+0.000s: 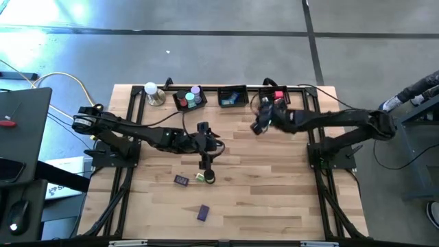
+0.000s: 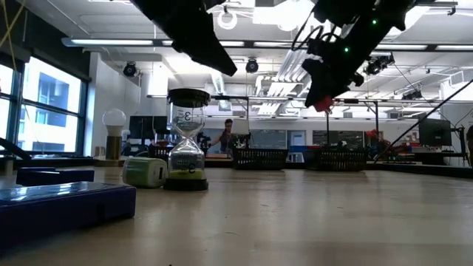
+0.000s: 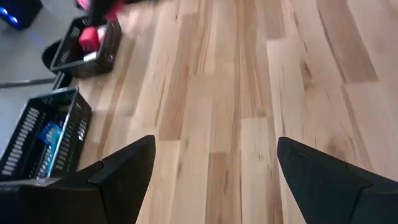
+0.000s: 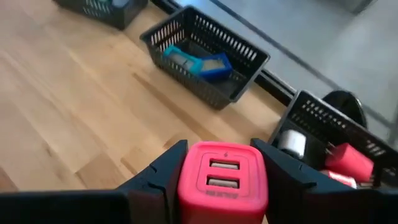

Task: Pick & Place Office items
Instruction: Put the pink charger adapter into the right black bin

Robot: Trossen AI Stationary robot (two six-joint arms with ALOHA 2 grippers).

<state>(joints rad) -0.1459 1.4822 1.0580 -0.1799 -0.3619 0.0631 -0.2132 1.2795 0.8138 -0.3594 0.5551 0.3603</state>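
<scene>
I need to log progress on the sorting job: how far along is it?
Partly done. The three black baskets at the back already hold items: colored cylinders, blue pieces, red ones. In hand: the right gripper grips a red charger block near the basket with red items. Left: the hourglass, a small green piece and two purple blocks on the table. The left gripper is open and empty.

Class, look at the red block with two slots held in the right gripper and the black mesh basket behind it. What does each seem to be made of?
Red block with two slots: probably moulded plastic, matte, with rounded edges and even colour. Black mesh basket: likely plastic lattice, judging by its uniform slotted walls, though coated metal can't be excluded. The right gripper clamps the block.
</scene>
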